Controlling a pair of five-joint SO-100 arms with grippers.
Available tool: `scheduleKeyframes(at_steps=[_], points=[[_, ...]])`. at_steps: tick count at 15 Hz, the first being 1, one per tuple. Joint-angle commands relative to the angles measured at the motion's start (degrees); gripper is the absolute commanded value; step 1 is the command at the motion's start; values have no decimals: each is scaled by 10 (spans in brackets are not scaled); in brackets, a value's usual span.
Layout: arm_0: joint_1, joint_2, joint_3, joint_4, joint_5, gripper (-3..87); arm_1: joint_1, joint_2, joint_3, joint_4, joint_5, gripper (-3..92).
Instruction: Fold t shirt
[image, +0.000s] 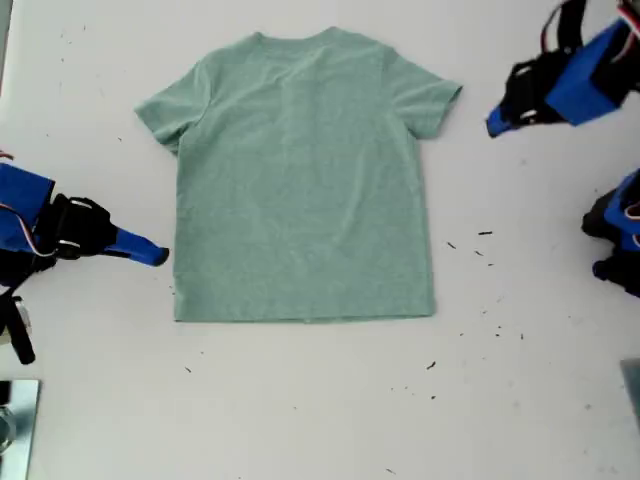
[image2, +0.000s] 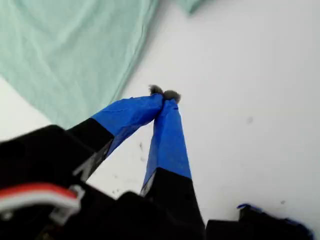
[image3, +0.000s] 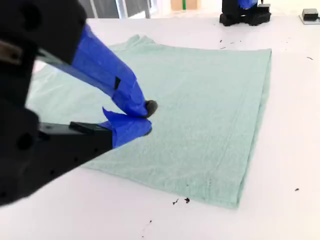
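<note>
No print or label visible on shirt (image: 303, 180); it lies flat, neck away from camera, mid table (image: 520, 400) in exterior view. My first gripper (image2: 164, 95): blue-taped jaws pressed together at tips, holding nothing, over bare table just beside shirt edge. My second gripper (image3: 148, 119): jaws closed tip to tip, nothing between them, above shirt near its side edge; contact w/ fabric unclear. Dark specks (image: 484, 240) on table at exterior view's right.

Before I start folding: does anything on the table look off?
The t shirt lies flat and unfolded, nothing askew. The only oddity is small dark specks scattered on the table near the hem, toward the exterior view's lower right.
</note>
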Motion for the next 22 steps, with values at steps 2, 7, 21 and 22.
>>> scheduleKeyframes(at_steps=[2, 7, 21, 22], points=[[11, 4, -1, -1, -9, -2, 81, -160, -221, 10, -100, -6], [10, 4, -1, -1, -7, -2, 109, -308, -406, 38, -179, 324], [20, 4, -1, -1, -10, -2, 165, -461, -120, -265, -258, 400], [19, 4, -1, -1, -10, -2, 165, -501, -137, -270, -262, 395]])
